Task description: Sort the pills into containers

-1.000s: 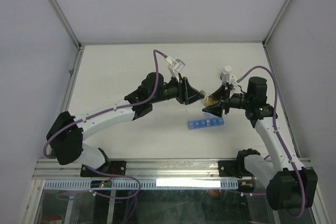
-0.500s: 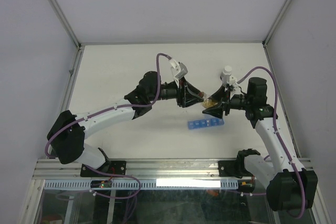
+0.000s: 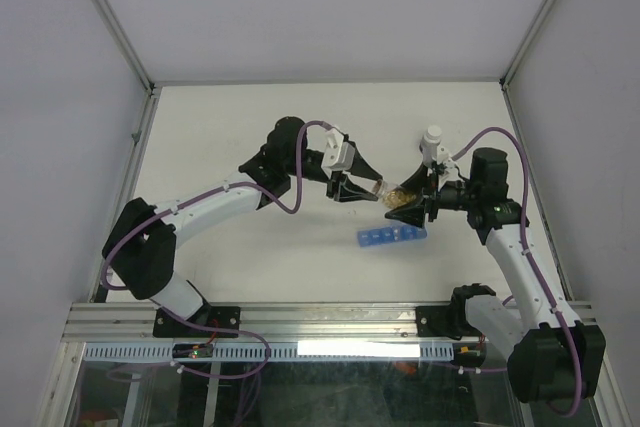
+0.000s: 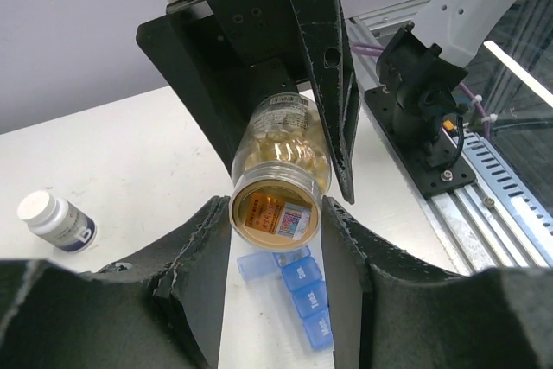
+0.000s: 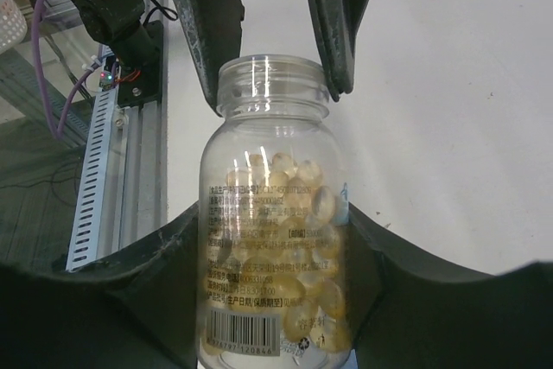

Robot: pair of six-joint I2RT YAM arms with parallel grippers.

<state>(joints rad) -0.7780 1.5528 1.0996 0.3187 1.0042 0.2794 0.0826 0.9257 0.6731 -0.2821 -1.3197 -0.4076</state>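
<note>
Starting at nine o'clock of the bottle (image 5: 272, 239), the left gripper (image 3: 372, 188) is clamped half-open on its neck; at three, its likely slick, rigid body is held by the part-open right gripper (image 3: 408, 202). Pills (image 5: 302, 213) (amber, inside) are probably best poured; the organizer (image 3: 392, 236) lies at six.

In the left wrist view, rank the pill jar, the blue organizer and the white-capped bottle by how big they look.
1. Jar: largest, though it is also closest to the camera.
2 and 3. Organizer and bottle look about alike. The organizer is partly hidden, so I won't rank them.
</note>
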